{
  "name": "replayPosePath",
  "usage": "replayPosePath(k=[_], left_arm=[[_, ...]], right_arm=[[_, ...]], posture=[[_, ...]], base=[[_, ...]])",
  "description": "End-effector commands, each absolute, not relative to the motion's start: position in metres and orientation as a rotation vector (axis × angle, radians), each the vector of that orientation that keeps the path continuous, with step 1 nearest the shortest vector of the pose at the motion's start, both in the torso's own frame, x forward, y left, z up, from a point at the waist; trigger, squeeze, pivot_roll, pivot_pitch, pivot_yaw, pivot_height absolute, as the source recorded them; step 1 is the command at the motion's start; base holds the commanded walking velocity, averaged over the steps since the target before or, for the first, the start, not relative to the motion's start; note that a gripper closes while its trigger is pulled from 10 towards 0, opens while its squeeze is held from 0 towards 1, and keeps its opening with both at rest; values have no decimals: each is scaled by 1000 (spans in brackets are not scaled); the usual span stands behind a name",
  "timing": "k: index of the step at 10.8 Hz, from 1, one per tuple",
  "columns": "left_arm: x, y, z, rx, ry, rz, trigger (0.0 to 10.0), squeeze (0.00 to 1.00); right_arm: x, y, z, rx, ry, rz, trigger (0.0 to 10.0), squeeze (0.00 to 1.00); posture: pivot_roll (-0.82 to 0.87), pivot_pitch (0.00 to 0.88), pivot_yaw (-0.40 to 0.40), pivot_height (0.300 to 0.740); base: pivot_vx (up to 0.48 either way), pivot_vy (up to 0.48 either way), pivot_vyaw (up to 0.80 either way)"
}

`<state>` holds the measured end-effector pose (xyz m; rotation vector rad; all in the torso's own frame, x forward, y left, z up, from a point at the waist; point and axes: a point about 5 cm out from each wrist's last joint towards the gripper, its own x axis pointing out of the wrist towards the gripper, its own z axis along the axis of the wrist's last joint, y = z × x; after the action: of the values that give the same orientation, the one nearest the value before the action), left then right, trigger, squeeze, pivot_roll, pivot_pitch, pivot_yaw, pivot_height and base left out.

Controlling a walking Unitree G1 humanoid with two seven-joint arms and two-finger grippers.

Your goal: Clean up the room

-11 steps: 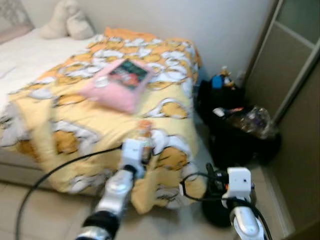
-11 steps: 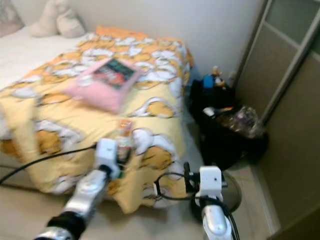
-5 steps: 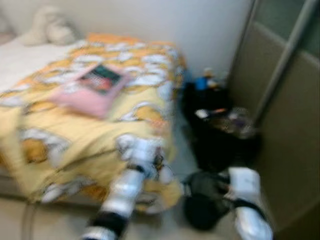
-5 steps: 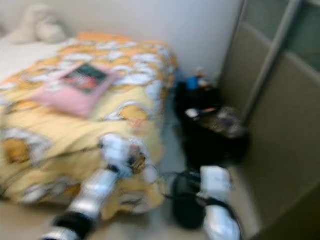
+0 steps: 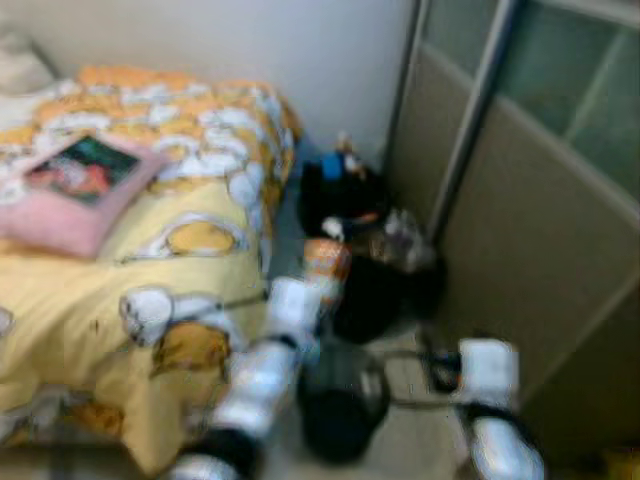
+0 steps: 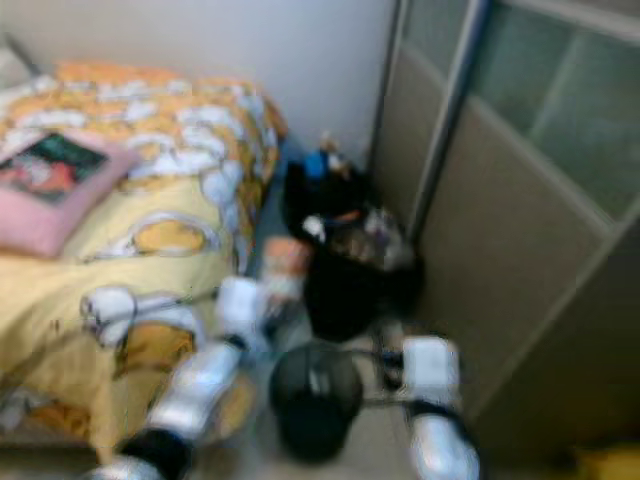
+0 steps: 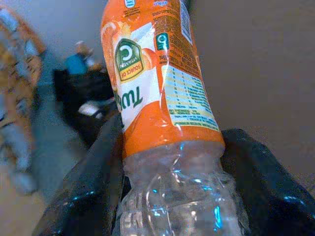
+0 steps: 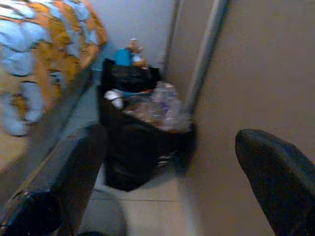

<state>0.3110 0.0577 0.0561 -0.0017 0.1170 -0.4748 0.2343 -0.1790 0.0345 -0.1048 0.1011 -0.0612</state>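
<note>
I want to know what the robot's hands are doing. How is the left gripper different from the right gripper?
The left gripper is shut on a bottle with an orange label; the right gripper is open, with nothing between its fingers. The left gripper is raised beside the bed; the right gripper is raised too, near the closet door. Both have two black fingers and face the black trash bag.

A bed (image 5: pixel 150 260) with yellow quilt stands beside a sliding wardrobe (image 5: pixel 530 230)

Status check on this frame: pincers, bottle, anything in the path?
Left pincer shut on orange-label bottle, held out toward the trash bag. Right pincer open, holding nothing. Small black bin on the floor between arms and bag.
</note>
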Motion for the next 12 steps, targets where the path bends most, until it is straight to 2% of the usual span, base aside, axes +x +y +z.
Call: replayPosePath(k=[1,4,7,11,12], left_arm=[[319,72,64,25,86,-429,10000,0],[333,94,57,33,194,-260,10000,0],[330,100,56,71,164,-275,10000,0],[332,95,52,70,214,-304,10000,0],[334,102,49,95,249,-256,10000,0]], right_arm=[[238,-170,39,-84,81,-41,10000,0],[221,-168,36,-76,113,-3,10000,0],[213,-167,34,-83,125,12,10000,0],[199,-159,27,-55,190,96,10000,0],[189,-158,24,-62,220,132,10000,0]], posture=[[-116,0,-2,740],[-143,0,-19,740],[-159,0,-2,740],[-167,18,-19,740],[-188,33,-25,740]], base=[[281,-386,0],[374,-293,0],[0,0,0],[480,0,0],[480,0,0]])
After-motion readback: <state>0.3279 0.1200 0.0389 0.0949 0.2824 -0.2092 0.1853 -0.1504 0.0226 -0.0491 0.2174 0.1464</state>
